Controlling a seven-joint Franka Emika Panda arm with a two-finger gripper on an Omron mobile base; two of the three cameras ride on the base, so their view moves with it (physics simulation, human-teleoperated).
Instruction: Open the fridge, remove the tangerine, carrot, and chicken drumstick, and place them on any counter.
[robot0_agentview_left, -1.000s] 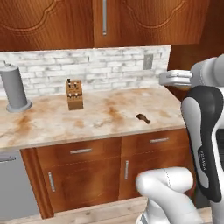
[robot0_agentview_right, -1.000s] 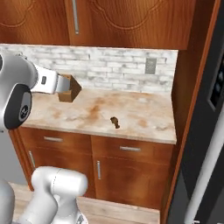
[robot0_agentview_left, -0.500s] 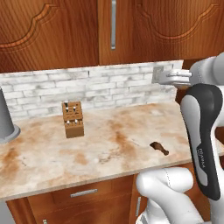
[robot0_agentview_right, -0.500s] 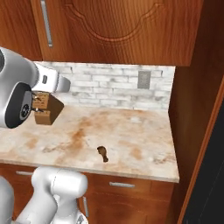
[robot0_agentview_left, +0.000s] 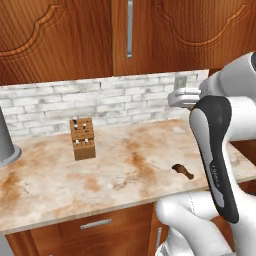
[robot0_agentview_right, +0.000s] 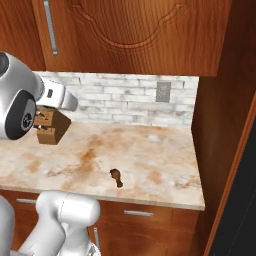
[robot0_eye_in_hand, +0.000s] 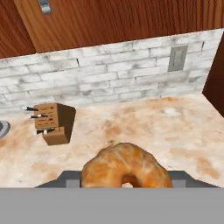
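The base has rolled closer to the counter (robot0_eye_in_hand: 175, 127), so the claw (robot0_eye_in_hand: 125, 178), grasping the tangerine (robot0_eye_in_hand: 124, 164), can soon set it down below itself, near the drumstick (robot0_agentview_left: 183, 170).

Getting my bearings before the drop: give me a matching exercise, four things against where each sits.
Things:
1 round orange-brown tangerine
2 small dark brown chicken drumstick
3 wooden knife block
4 grey wall outlet

Places:
A on the white brick backsplash
B lying near the front edge of the beige marbled counter
C held in the gripper
D standing upright on the counter's back half

Pairs: 1-C, 2-B, 3-D, 4-A
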